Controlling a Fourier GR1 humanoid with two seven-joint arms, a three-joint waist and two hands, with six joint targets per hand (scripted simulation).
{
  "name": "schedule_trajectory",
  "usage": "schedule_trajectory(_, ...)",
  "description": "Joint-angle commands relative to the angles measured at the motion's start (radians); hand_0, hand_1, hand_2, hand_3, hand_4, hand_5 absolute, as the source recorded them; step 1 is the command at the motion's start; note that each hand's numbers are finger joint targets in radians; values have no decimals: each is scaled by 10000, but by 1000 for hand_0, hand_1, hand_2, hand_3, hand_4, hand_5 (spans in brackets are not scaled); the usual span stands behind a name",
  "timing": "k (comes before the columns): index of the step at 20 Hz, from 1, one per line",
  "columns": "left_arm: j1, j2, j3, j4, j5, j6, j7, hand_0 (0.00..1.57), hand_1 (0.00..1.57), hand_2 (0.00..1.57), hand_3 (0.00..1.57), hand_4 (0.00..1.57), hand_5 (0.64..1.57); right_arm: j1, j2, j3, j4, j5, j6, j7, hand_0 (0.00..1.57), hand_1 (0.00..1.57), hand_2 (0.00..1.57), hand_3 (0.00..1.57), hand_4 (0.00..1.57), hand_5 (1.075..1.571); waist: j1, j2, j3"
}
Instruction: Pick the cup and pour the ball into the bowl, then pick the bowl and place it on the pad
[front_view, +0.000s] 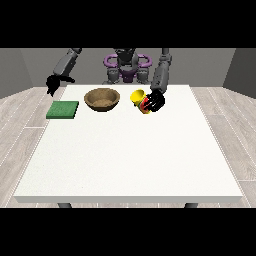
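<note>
Yellow plastic cup (138, 96), gripped and tilted by the black hand at the view's right (154, 101), is held just right of the brown wooden bowl (102, 99), mouth turned towards it.

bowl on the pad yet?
No, the bowl sits on the table beside the green pad, between it and the cup.

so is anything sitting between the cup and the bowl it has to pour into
Nothing visible. The yellow cup is held, tilted, by the robot hand at the view's right, with only bare white table between it and the brown bowl beside it. The green pad lies on the bowl's far side, out of that path.
</note>
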Motion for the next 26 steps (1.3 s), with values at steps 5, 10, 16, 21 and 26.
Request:
schedule_trajectory(5,-212,272,-2469,889,-4300,814,3464,1425,1425,1571,1571,1165,1570,-269,88,-119,1303,-25,-58,540,0,0,183,148,329,1549,418,-1776,-3)
schedule_trajectory(10,-402,-143,-3973,885,-6747,-192,5457,1389,1389,1571,1571,981,1555,735,170,-238,2281,168,-193,19,0,0,230,148,375,1546,1369,-3198,-8)
schedule_trajectory(16,-2166,-962,-4833,319,-8288,-2329,7038,1268,1268,1571,1541,877,1533,813,-246,-642,3056,250,-553,-661,0,0,298,224,393,1543,2375,-2945,-36)
schedule_trajectory(21,-2585,-1596,-5286,268,-9229,-3493,7788,520,520,1571,1431,882,1530,887,-553,-787,3196,69,50,-964,0,0,198,277,418,1541,2242,-2842,-49)
schedule_trajectory(26,-3504,-1871,-5721,-66,-10265,-4670,8438,0,0,1571,1517,802,1534,790,-659,-1037,3603,-62,37,-1328,0,0,292,365,411,1537,2491,-2644,-43)
